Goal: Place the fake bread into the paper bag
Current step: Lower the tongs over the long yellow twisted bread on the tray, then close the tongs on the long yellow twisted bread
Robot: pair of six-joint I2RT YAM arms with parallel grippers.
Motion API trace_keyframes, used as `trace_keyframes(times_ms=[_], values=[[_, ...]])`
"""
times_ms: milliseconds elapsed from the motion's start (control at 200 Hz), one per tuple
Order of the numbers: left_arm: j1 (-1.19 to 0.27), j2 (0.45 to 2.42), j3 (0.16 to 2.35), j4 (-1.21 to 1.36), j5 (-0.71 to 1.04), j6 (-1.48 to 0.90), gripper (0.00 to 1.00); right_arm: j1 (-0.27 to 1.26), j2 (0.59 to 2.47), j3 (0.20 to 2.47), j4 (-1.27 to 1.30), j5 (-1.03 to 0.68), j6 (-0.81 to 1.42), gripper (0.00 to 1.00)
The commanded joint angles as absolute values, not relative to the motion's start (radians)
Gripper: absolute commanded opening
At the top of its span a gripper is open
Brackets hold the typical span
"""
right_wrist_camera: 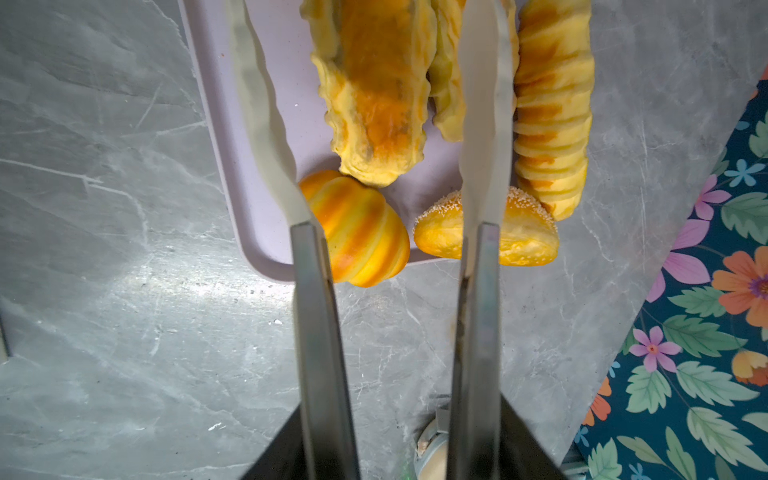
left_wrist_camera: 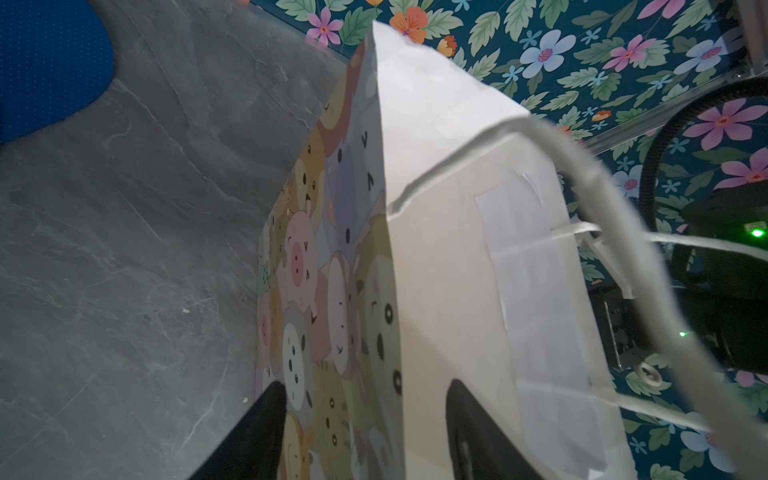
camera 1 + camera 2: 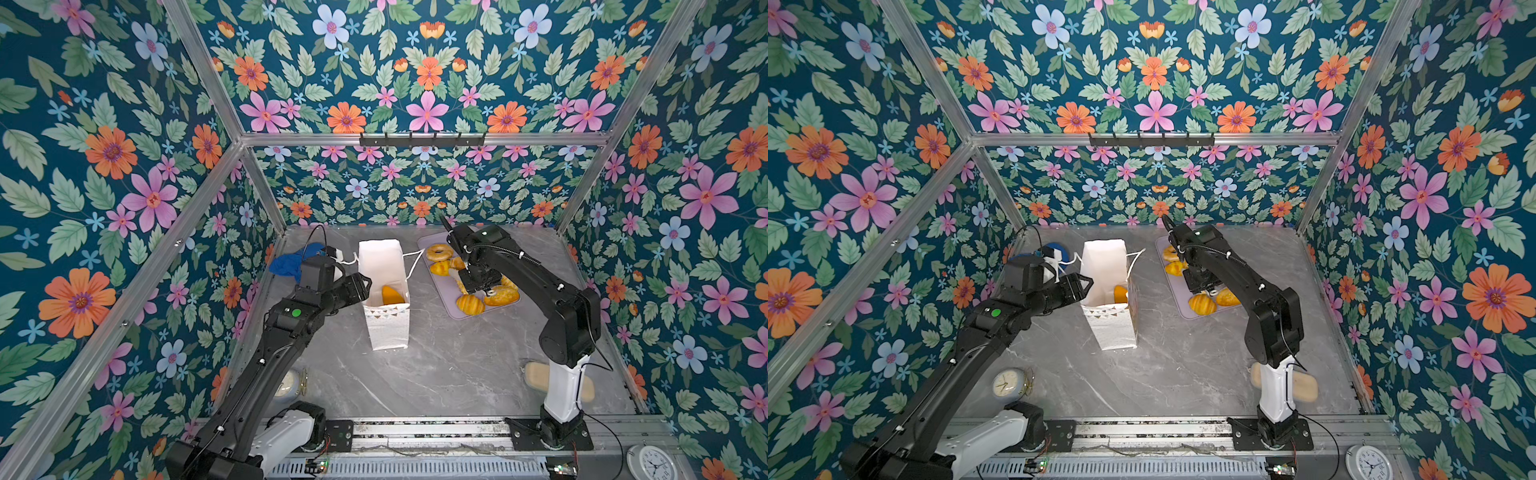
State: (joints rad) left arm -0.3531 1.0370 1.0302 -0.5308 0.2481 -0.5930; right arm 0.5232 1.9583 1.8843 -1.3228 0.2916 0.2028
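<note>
White paper bag point(image 3: 388, 332) upright on table point(image 3: 436, 365), one fake bread point(image 3: 392, 296) inside. Left end effector point(image 2: 365, 386) spread astride bag wall, not clamped. Right end effector point(image 1: 361, 50) parted, empty, above other fake bread on lilac tray point(image 1: 212, 104).

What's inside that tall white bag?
One orange-yellow piece of fake bread lies at the bottom of the paper bag. Its walls hide the rest of the floor.

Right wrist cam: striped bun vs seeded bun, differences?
Surface: striped bun has smooth orange-yellow ridges; seeded bun is plain golden with a sesame-speckled top. Shape: striped bun is rounder; seeded bun looks wider and flatter. Both glossy, both at the same end of the lilac tray.
</note>
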Motion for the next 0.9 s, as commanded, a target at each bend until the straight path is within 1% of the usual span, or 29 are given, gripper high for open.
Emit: trace_keyframes(times_ms=[0, 415, 900], values=[[-0.354, 1.038, 1.03, -0.516, 0.242, -0.578, 0.63, 0.524, 1.971, 1.9, -1.348, 0.316, 0.189, 0.52], [-0.354, 1.042, 1.031, -0.52, 0.239, -0.575, 0.63, 0.521, 2.032, 1.933, -1.342, 0.342, 0.17, 0.54], [-0.353, 1.049, 1.035, -0.52, 0.239, -0.574, 0.63, 0.506, 2.075, 1.938, -1.32, 0.337, 0.152, 0.53]])
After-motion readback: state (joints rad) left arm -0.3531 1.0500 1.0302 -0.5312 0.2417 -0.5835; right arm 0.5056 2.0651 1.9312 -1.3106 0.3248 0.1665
